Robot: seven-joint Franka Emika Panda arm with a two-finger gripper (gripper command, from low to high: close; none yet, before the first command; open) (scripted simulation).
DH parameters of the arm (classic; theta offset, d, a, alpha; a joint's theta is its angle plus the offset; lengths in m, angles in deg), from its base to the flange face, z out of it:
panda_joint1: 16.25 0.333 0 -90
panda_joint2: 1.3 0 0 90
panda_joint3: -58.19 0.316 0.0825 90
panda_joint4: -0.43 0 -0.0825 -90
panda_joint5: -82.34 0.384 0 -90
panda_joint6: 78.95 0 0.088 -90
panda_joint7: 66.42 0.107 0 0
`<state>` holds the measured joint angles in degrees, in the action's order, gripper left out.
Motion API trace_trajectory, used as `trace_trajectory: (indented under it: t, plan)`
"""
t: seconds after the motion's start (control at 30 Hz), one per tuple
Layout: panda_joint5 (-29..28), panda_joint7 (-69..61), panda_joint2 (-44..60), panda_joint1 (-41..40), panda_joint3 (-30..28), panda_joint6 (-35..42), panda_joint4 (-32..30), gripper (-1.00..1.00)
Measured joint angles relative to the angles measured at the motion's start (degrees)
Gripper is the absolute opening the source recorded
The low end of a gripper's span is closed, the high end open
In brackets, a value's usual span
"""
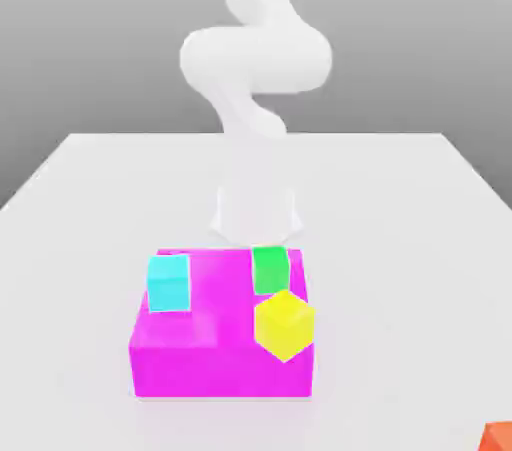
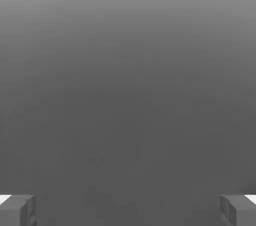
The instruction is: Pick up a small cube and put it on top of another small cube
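Jaws point(image 2: 128, 211): wide apart, empty | red-orange cube point(image 1: 496, 437): exterior view's lower right corner, outside grip

In the exterior view I am finding the red-orange cube point(image 1: 496, 438) cut off at the lower right corner, only a part remaining visible. My arm point(image 1: 257, 59) is running out of the top edge. The yellow cube point(image 1: 284, 325) is covering a corner of the green cube point(image 1: 270, 270) and part of the magenta block point(image 1: 225, 371). In the hand view, the bottom edge is cutting off both fingers point(image 2: 14, 211) of my gripper point(image 2: 128, 212).
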<state>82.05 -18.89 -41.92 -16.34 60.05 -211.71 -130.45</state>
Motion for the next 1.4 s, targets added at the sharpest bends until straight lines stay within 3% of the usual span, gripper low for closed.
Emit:
trace_trajectory:
  t: [0.6, 1.07, 1.2, 1.23, 1.4]
  plan:
    - [-7.8, 16.3, 37.7, 2.4, 12.6, -7.0, 6.5, 0.0]
    - [-13.2, 28.4, 66.7, 11.8, 14.1, -12.6, 11.4, 0.0]
    - [-15.6, 30.7, 75.0, 14.2, 12.1, -17.5, 13.3, 0.0]
    - [-16.1, 31.1, 76.6, 14.7, 11.5, -18.6, 13.7, -1.0]
    - [-16.0, 31.1, 76.6, 14.7, 11.5, -18.7, 13.7, -1.0]
